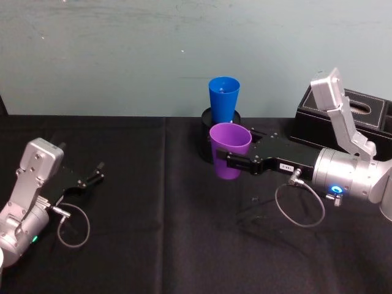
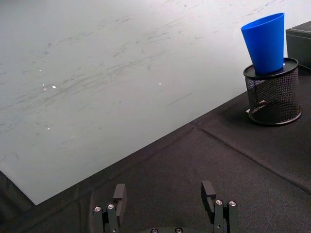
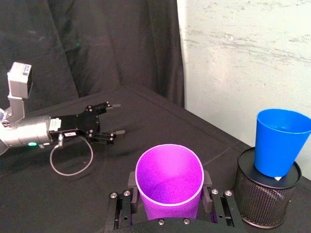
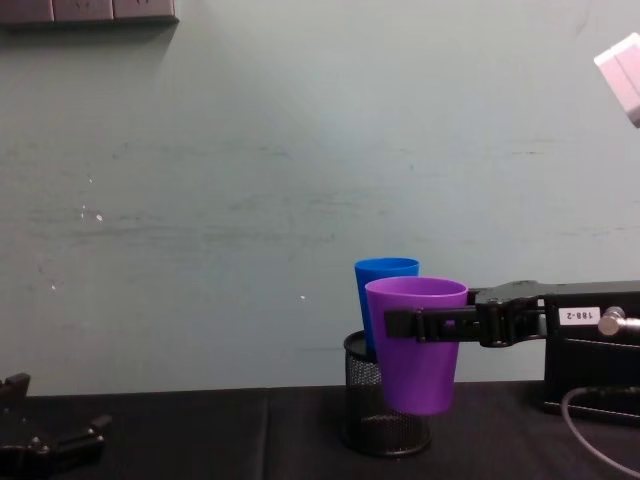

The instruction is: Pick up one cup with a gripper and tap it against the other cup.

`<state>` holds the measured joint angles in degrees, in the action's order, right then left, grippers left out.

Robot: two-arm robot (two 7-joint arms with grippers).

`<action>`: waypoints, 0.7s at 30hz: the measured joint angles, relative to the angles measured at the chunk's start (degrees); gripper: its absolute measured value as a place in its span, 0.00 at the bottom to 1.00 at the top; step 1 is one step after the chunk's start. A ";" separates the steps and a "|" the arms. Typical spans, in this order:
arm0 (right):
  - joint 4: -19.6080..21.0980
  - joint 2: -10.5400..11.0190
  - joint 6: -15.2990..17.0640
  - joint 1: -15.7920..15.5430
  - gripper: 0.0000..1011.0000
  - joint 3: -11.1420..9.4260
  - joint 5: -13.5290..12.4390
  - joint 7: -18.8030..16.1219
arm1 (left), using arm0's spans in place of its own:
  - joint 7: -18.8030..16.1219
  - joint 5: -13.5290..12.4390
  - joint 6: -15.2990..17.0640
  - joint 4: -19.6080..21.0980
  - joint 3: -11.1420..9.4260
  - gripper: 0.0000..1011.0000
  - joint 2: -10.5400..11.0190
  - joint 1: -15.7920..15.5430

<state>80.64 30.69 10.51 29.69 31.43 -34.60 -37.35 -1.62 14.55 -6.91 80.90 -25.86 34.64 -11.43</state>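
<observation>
My left jaws sat spread and idle, low over the black bench (image 1: 153,233), near me. Farther out, my right jaws pinched the purple cup (image 1: 229,150) upright above the bench, just before the blue cup (image 1: 223,98) standing on the upturned mesh holder (image 2: 273,99).

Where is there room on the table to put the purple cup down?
The black cloth is bare between the left gripper and the purple cup, and along the front middle. It's crowded back right: blue cup on the mesh holder, black box, right gripper.
</observation>
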 joint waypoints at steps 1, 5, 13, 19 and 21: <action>0.04 0.03 -0.22 -0.10 0.73 0.00 -0.13 0.00 | 0.00 0.00 0.00 0.00 0.00 1.00 0.00 0.00; 0.14 0.13 -0.89 -0.36 0.73 -0.01 -0.41 -0.05 | 0.00 0.00 0.00 0.00 0.00 1.00 0.00 0.00; 0.07 0.05 -0.68 -0.22 0.73 -0.04 -0.31 -0.04 | 0.00 0.00 0.00 0.00 0.00 1.00 0.00 0.00; 0.02 0.02 -0.53 -0.14 0.73 -0.07 -0.20 -0.04 | 0.00 0.00 0.00 0.00 0.00 1.00 0.00 0.00; 0.00 0.01 -0.50 -0.12 0.73 -0.09 -0.19 -0.04 | 0.00 0.00 0.00 0.00 0.00 1.00 0.00 0.00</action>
<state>80.65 30.71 10.02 29.57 31.35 -34.79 -37.40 -1.62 14.55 -6.91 80.90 -25.86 34.64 -11.43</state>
